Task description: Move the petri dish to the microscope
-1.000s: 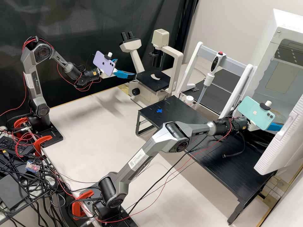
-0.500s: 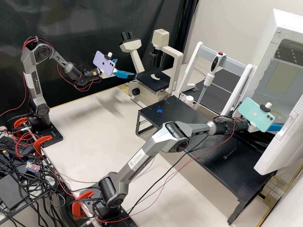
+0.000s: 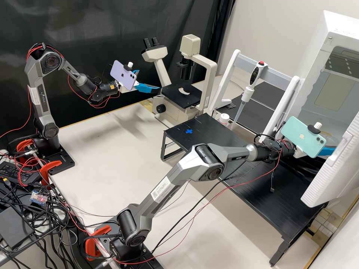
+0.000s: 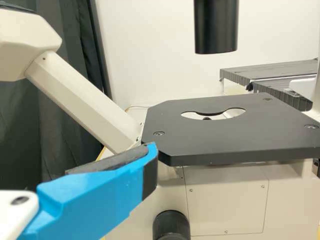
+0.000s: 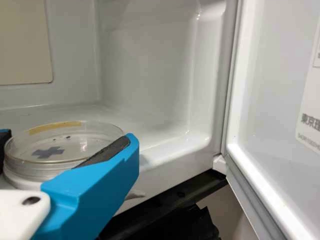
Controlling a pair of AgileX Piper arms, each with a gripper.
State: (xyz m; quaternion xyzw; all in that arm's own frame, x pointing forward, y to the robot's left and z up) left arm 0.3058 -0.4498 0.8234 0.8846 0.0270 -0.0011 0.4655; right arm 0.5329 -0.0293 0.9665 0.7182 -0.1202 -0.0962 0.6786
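Petri dish (image 5: 65, 145), one; round, transparent, shallow. Marks: grey-blue cross (image 5: 48, 152), yellowish strip (image 5: 55, 128) near the rim. Location: by the mouth of the white chamber (image 5: 145, 60), between the right jaws; contact with the chamber floor cannot be told.

Right jaws: partly open, a dark pad (image 5: 109, 151) at one side of the dish, its opposite at the other; apparently gripping it. Left jaws: spread apart beside the microscope (image 4: 225, 197), holding nothing.

Handling, as judged: light, stiff, smooth-walled and apt to slip; brittle under a hard squeeze. Any loose lid could shift. Best hold: opposite points of the side wall, low enough to catch the base, with modest, even pressure. Carry level. Destination: microscope stage (image 4: 235, 132), flat and black, its opening (image 4: 192, 115) calling for centred placement and gentle release.
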